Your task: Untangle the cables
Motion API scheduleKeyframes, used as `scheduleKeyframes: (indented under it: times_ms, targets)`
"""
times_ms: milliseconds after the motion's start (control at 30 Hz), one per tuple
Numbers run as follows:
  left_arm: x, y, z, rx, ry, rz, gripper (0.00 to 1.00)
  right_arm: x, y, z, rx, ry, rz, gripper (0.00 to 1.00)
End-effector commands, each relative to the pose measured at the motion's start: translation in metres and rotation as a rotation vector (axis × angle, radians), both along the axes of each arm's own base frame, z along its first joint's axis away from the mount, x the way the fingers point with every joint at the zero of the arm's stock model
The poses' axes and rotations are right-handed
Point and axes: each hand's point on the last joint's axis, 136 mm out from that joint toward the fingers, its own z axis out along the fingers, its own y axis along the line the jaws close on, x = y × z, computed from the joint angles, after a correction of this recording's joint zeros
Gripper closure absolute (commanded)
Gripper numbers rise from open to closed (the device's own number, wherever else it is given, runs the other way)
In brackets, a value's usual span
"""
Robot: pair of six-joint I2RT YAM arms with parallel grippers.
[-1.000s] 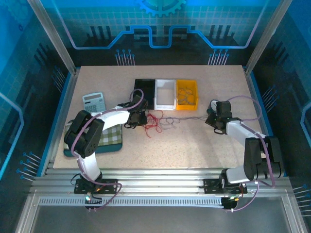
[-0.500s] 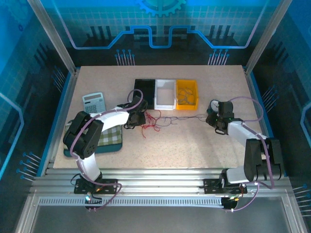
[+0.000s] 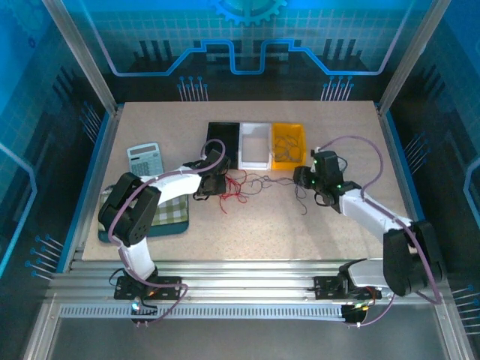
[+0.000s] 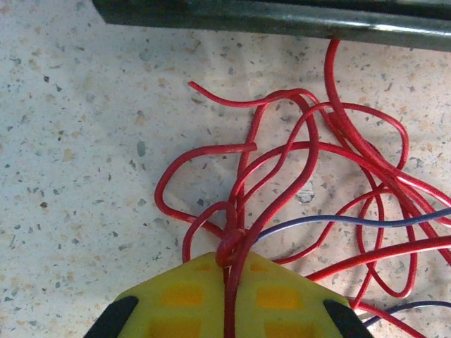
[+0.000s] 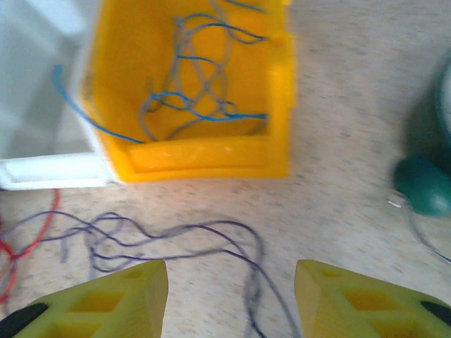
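Red wire (image 4: 282, 151), looped and knotted, runs into the left gripper (image 4: 229, 271), whose yellow fingers are pinched tight on it at the knot; the other cables (image 3: 251, 184) trail rightward over the middle of the table (image 3: 262, 232), just in front of the yellow bin (image 5: 211, 158); the purple-grey wire (image 5: 176, 248) lies crosswise beneath the right gripper (image 5: 231, 282), jaws wide and empty, its end loop between them; a pull toward the table's right edge looks to have bare room, while the bin crowds the far side.
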Motion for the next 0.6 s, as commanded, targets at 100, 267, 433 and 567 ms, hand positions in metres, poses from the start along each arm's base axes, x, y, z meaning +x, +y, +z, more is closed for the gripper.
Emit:
scheduleKeyframes:
  times_ms: [100, 267, 433, 567]
  targets:
    - [-0.020, -0.015, -0.012, -0.038, 0.065, -0.114, 1.00, -0.002, 0.106, -0.004, 0.120, 0.079, 0.460, 0.50]
    - [-0.022, -0.019, -0.010, -0.055, 0.066, -0.142, 1.00, 0.001, 0.146, -0.029, 0.049, 0.163, 0.585, 0.51]
    - [-0.026, -0.020, -0.007, -0.064, 0.069, -0.161, 1.00, 0.015, 0.150, -0.048, -0.041, 0.201, 0.597, 0.51]
    - [-0.029, -0.018, -0.006, -0.060, 0.069, -0.159, 1.00, 0.015, 0.154, -0.050, -0.043, 0.225, 0.629, 0.51]
